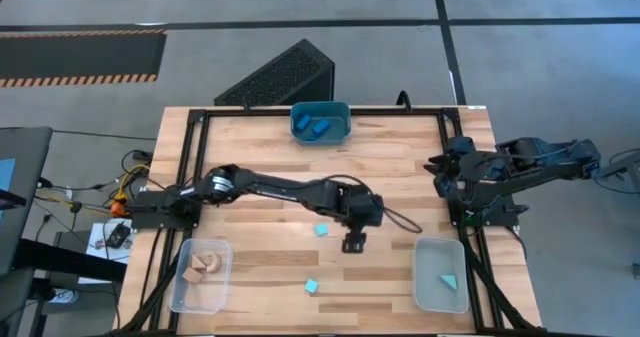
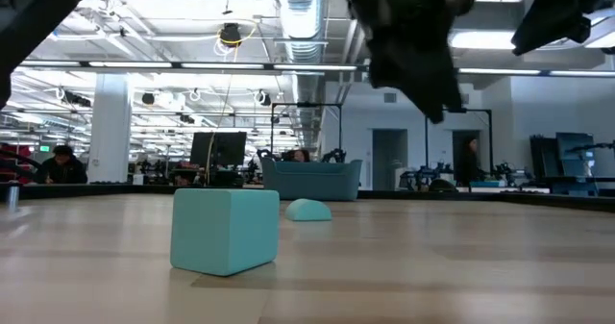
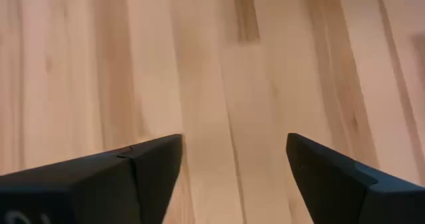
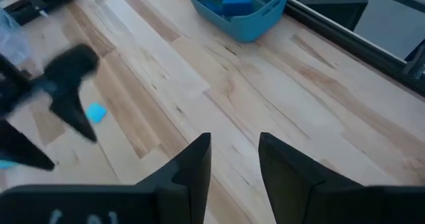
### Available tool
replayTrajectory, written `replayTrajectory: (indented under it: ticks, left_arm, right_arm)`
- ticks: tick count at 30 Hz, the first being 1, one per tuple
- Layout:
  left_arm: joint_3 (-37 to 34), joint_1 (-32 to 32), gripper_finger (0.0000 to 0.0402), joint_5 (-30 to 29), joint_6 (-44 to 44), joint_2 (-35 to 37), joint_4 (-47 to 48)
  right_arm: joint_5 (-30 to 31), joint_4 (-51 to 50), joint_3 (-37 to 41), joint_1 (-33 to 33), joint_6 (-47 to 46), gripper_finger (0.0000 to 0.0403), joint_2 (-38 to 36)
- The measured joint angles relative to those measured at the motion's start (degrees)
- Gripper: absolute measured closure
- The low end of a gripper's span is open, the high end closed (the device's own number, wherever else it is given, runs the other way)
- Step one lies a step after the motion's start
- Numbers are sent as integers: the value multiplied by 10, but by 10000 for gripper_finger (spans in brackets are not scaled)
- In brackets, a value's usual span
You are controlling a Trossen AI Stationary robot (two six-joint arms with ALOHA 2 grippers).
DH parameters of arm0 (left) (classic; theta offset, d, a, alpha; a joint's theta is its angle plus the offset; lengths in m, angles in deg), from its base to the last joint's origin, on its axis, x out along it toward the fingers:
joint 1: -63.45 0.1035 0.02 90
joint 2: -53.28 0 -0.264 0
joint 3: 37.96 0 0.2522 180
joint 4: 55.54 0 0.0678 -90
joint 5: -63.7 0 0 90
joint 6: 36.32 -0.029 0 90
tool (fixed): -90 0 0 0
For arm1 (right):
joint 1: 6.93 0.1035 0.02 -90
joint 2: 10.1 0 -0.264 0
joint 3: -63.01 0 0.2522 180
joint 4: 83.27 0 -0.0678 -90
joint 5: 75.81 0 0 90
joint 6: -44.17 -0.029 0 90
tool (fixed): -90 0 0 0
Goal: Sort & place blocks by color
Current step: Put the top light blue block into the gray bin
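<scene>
Two light teal blocks lie loose on the wooden table: a cube near the front edge, and a rounded one mid-table. My left gripper hangs above the table just right of the rounded block, open, with only bare wood between its fingers. My right gripper is held high at the table's right side, open with a narrow gap and nothing in it. The right wrist view shows the rounded block beside my left gripper.
A blue bin with blue blocks stands at the far edge. A clear bin at the front left holds tan wood pieces. A clear bin at the front right holds a teal wedge. A black frame borders the table.
</scene>
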Motion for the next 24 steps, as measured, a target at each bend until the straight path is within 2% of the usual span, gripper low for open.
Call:
replayTrajectory:
  ticks: [3,6,11,13,16,19,24]
  left_arm:
    - [-60,-2,165,-7,-9,44,-10]
    - [-170,4,188,-19,0,133,-72]
    - [-522,17,225,-35,86,321,-314]
    - [-637,20,236,-39,122,408,-399]
    - [-766,21,244,-39,160,503,-505]
    - [-843,17,246,-42,169,568,-558]
    - [-906,-4,246,-53,192,646,-523]
  right_arm:
    - [0,1,0,0,0,261,11]
    - [15,17,0,1,0,266,28]
    - [52,101,0,0,35,278,58]
    - [50,143,0,1,77,281,80]
    - [49,181,1,-1,136,281,120]
    - [44,233,1,-14,182,281,177]
    - [-55,382,1,-42,247,285,273]
